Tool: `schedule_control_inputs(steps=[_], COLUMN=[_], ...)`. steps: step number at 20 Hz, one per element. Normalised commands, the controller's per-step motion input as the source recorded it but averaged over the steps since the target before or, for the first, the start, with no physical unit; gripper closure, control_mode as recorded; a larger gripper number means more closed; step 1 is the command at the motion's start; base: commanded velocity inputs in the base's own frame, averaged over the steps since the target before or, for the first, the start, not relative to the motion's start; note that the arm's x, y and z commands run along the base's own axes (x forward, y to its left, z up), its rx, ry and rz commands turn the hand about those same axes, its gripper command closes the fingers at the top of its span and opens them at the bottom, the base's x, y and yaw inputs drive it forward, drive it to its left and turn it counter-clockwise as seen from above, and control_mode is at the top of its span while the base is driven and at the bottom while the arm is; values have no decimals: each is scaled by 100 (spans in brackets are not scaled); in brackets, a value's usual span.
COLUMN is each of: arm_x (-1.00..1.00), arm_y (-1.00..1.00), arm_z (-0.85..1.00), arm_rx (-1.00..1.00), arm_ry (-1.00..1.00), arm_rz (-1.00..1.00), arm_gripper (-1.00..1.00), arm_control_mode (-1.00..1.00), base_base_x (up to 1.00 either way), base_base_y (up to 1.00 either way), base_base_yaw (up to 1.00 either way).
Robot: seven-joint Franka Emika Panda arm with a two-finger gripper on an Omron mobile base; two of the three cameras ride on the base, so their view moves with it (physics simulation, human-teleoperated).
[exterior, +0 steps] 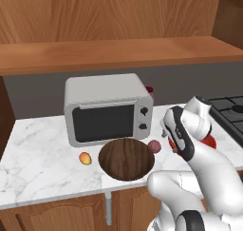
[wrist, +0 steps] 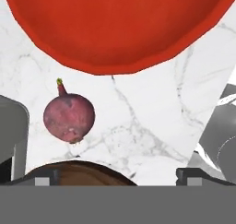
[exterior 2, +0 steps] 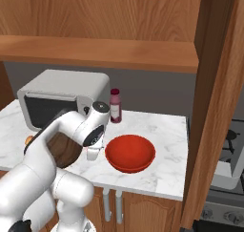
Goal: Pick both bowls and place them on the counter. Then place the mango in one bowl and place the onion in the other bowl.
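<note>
Listing items on the white marble bench (exterior: 42, 158):

Bowls, two. One dark brown wood-grained bowl (exterior: 126, 158), near the front edge, in front of the microwave. One glossy red bowl (exterior 2: 129, 152), to the right of the brown one, apart from it, upright.

Onion (wrist: 69, 117), one. Purplish-red, with a small stalk, lying on bare marble between the two bowls, in neither.

Mango (exterior: 85, 158), one. Orange-yellow, on the marble just left of the brown bowl, outside it.

Microwave (exterior: 107, 109), one. Grey, door shut, at the back of the bench.

Bottle (exterior 2: 115, 105), one. Dark red, standing right of the microwave, by the wall.

Claw (wrist: 118, 178), one. Spread wide, holding nothing, poised above the marble; the onion lies ahead of its tips, toward one side.
</note>
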Motion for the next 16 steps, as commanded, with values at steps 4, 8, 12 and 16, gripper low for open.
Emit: schedule_control_inputs(steps=[4,8,12,16], arm_x=[19,24,22,19], arm_y=[31,13,4,0], arm_z=[0,-1,-11,-14], arm_rx=[0,0,0,0], arm_ry=[0,0,0,3], arm_rz=[3,2,0,0], arm_gripper=[-100,-100,-100,-100], arm_control_mode=[-100,-100,-100,-100], base_base_x=[0,0,0,0], base_base_y=[0,0,0,0], base_base_yaw=[0,0,0,0])
